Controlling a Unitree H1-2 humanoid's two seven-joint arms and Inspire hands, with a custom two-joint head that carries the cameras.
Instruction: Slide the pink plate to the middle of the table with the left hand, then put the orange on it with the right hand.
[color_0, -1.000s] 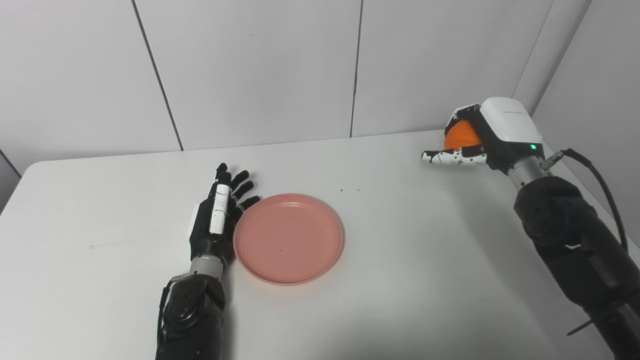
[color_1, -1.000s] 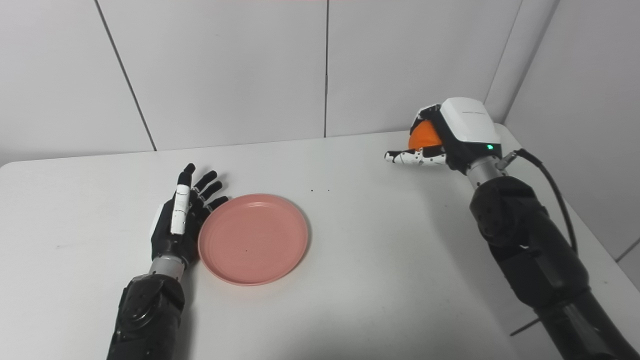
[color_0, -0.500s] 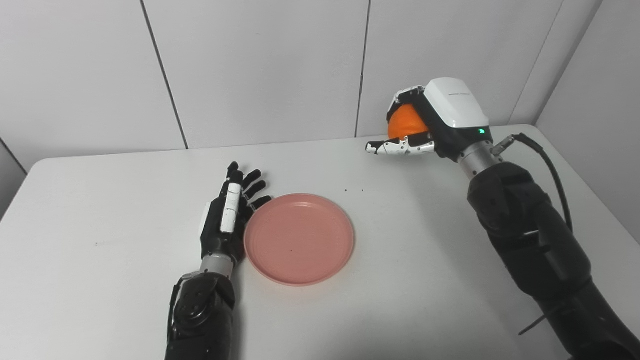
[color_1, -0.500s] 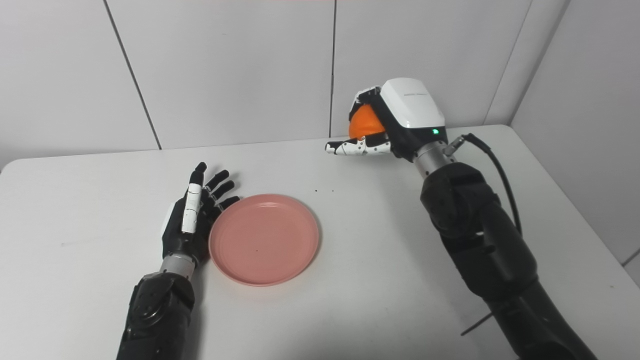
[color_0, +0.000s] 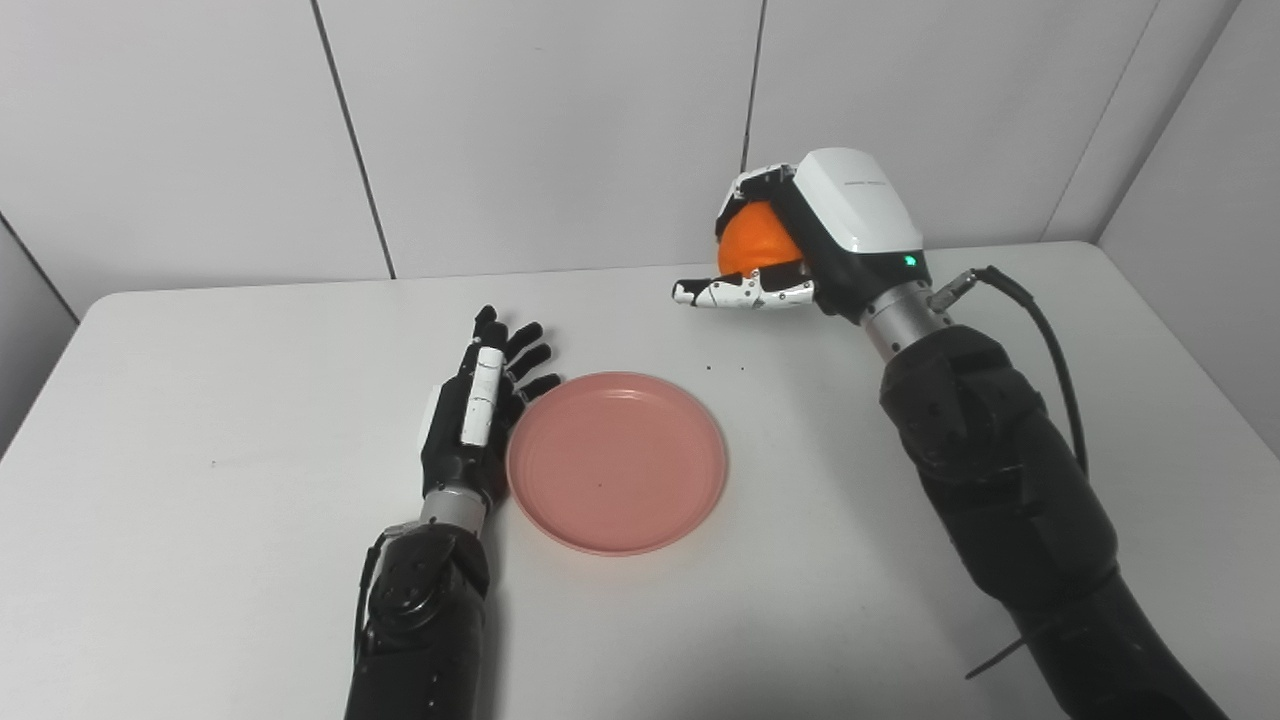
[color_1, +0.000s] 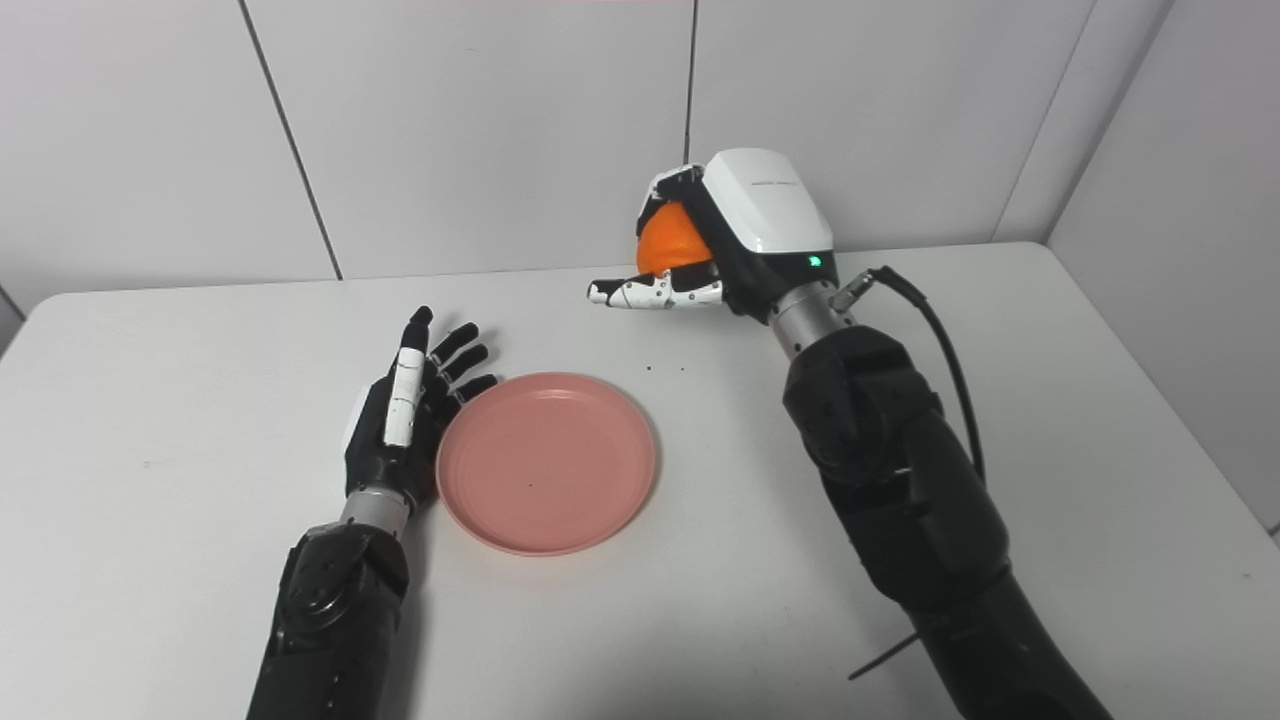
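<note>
White wall panels fill the top of the frame, and below them the white table (color_0: 250, 560) takes up everything else. From my seat at the controls I see the plate (color_0: 616, 462) lying flat near the middle of the frame, a touch left of centre, nothing on it. My left hand (color_0: 472, 425) lies on the table just left of the plate, edge-on with the thumb side up — its fingers (color_0: 523, 358) are straight and fanned slightly apart, pointing toward the upper part of the frame. It holds nothing. The inner side of the hand sits right against the plate's left rim; I cannot tell whether it actually touches.

My right hand (color_0: 800, 245) is up in the air, upper right of centre, in front of the seam where table meets wall. Its fingers curl around the orange (color_0: 755, 243), which shows as a bright patch between the white-and-black fingers and the white back shell. The thumb (color_0: 735, 293) sticks out level beneath the fruit, toward the left. The orange is well apart from the plate — above and to the right of it. A few dark specks (color_0: 725, 368) dot the table between the two.
</note>
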